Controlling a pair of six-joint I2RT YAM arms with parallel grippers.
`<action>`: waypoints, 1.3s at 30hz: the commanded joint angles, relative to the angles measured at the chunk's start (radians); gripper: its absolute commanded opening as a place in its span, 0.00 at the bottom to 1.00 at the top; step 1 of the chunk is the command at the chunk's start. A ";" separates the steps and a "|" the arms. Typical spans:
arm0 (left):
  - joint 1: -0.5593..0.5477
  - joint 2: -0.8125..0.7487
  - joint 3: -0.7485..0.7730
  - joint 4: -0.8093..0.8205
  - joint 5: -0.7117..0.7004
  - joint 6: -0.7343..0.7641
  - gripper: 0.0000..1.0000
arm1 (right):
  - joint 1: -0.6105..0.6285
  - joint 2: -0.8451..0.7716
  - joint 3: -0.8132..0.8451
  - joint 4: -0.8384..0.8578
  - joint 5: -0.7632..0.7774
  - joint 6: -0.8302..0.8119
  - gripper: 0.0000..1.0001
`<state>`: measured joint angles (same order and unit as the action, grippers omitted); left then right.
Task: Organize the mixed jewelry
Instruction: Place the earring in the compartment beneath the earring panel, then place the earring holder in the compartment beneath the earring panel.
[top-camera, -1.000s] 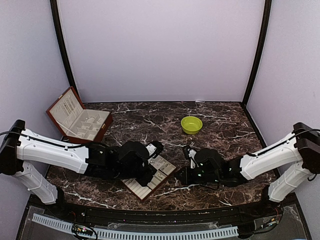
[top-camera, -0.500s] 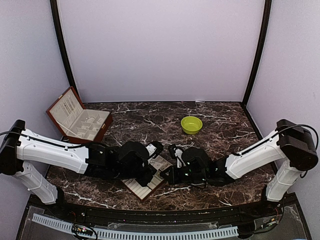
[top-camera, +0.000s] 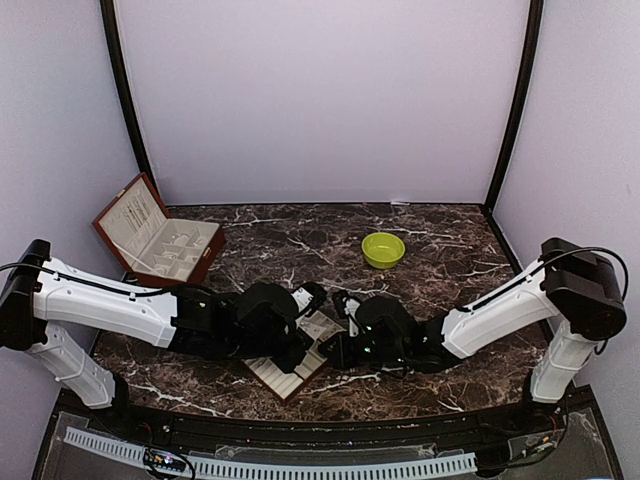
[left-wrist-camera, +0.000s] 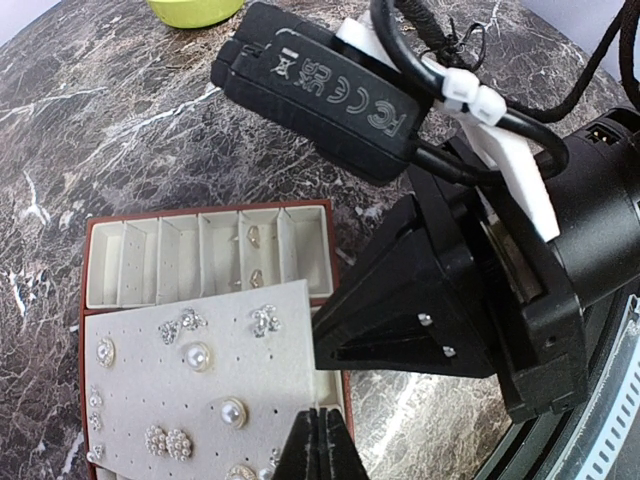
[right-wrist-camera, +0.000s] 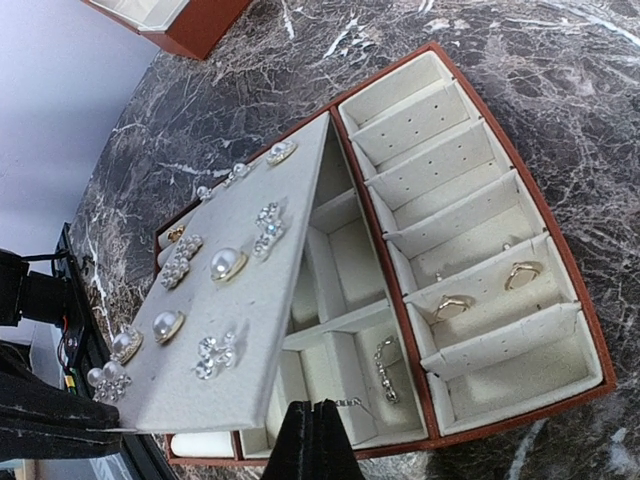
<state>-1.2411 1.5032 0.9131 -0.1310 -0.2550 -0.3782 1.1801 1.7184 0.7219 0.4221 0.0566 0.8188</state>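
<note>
Arms (top-camera: 110, 305) low, angled inward over tray (right-wrist-camera: 520, 365), left gripper (left-wrist-camera: 322, 440) and right gripper (right-wrist-camera: 315, 440) clenched.

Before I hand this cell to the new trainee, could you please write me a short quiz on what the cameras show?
1. True or false: the stud panel lies over part of the compartment tray.
2. How many rings sit in the tray's padded slots? A one, B two, C five.
3. Are the right arm's fingers open or shut?
Key: 1 true; 2 B; 3 shut.
</note>
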 joint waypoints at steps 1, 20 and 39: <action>-0.001 -0.034 -0.016 -0.007 -0.007 -0.004 0.00 | 0.007 0.023 0.030 0.026 0.029 -0.023 0.00; -0.001 -0.042 -0.023 -0.006 -0.011 -0.004 0.00 | 0.004 0.046 0.070 -0.050 0.094 -0.057 0.06; -0.001 -0.006 -0.031 0.022 0.026 -0.011 0.00 | 0.003 -0.143 -0.036 -0.151 0.210 -0.006 0.23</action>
<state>-1.2411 1.5032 0.8986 -0.1276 -0.2428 -0.3786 1.1801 1.6531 0.7338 0.2985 0.1974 0.7837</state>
